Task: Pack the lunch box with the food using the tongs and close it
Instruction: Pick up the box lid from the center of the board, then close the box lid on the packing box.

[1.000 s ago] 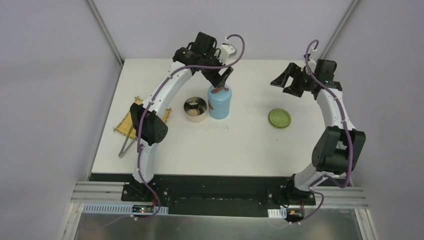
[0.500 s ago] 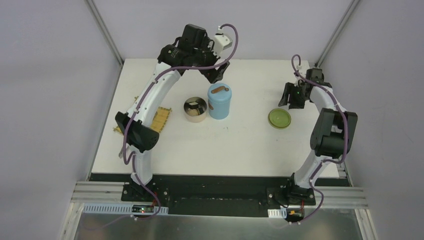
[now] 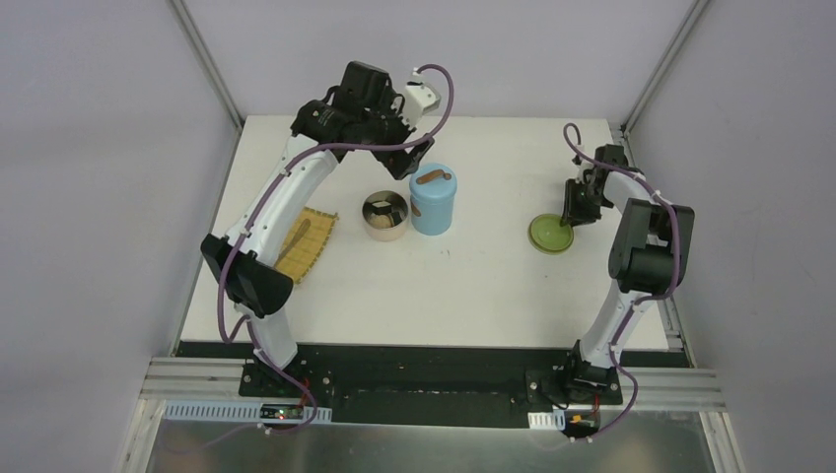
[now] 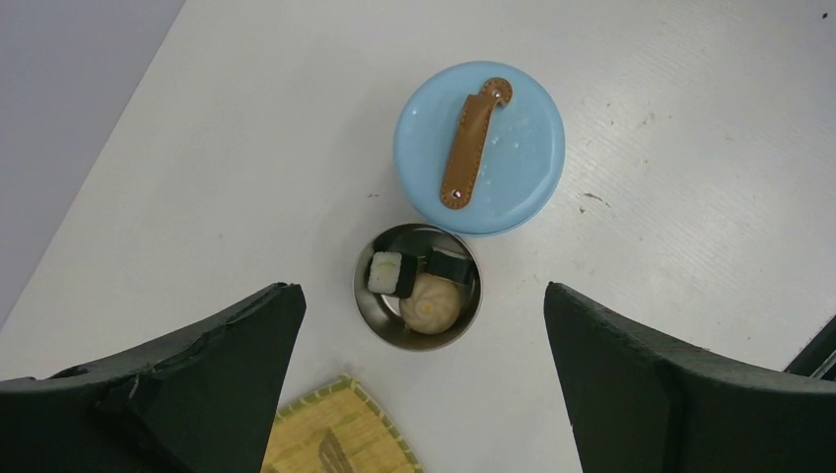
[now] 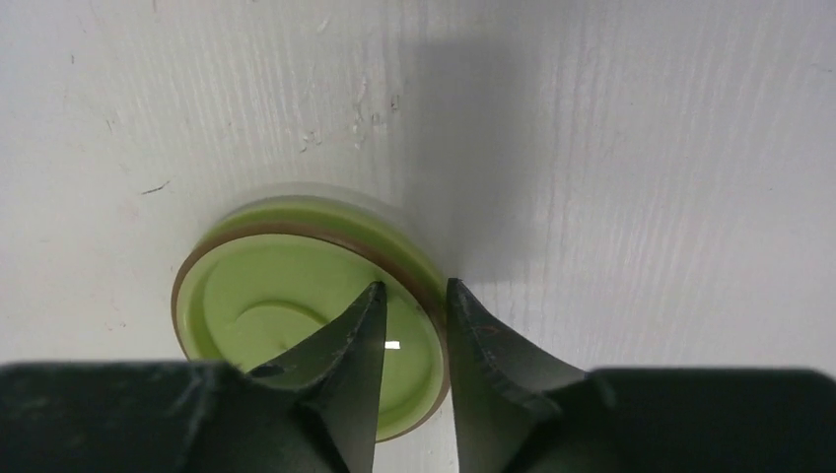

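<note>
Far left, flat on white bench [image 3: 473, 286]: yellow bamboo mat [image 3: 308, 244], woven ribbed slats, partly hidden under left arm. Tongs not made out for sure. Next, left claw [image 4: 419, 296]: spread wide, holding nothing, hung high over the two containers, probably just to keep clear. Below it, steel bowl [image 4: 361, 296]: short, round, shiny, uncovered, right against or just beside blue cylinder [image 3: 432, 205], cannot tell which. Inside bowl, food: two white-and-dark sushi blocks [image 4: 385, 273] and one round cream bun [image 4: 430, 305], matte and toy-like, so packing judged done. Blue cylinder taller, smooth light-blue wall, closed by blue lid [image 4: 518, 128] with brown stitched strap handle [image 4: 471, 148]. Well apart to the right, green lid [image 5: 286, 315]: thin olive-green disc with brownish rim band and shallow recess facing up, flat on bench. Right claw [image 5: 414, 291] down on it, narrow, one finger inside the rim and one outside, since a flat disc offers only its rim to pinch. Firm grip or not: cannot tell. Judged step: taking green lid for steel bowl. Rim looks slick, thin bite could slip.
</note>
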